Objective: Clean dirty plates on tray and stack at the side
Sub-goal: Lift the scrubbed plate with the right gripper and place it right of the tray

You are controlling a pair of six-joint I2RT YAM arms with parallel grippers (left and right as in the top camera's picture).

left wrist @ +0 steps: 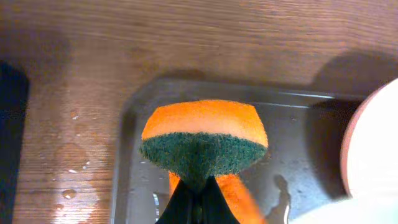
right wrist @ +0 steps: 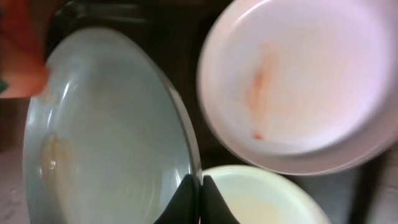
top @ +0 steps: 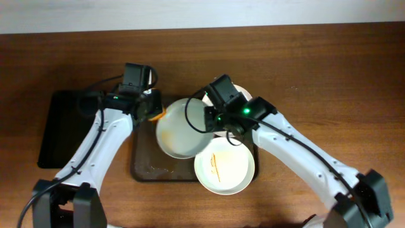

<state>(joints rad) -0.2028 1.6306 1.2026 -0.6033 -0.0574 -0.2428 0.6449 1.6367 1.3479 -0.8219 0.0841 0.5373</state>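
Brown wooden table carries a dark brown tray at its middle and a smaller black tray to the left. The left gripper hangs over the brown tray's far left corner, its fingers pinched tight on an orange sponge with a green scouring side. The right gripper is closed on the rim of a pale plate, which sits tilted over the tray's middle. A streaked plate, marked with thin orange lines, overhangs the tray's near right edge. A third plate lies mostly hidden under the right arm at the far right
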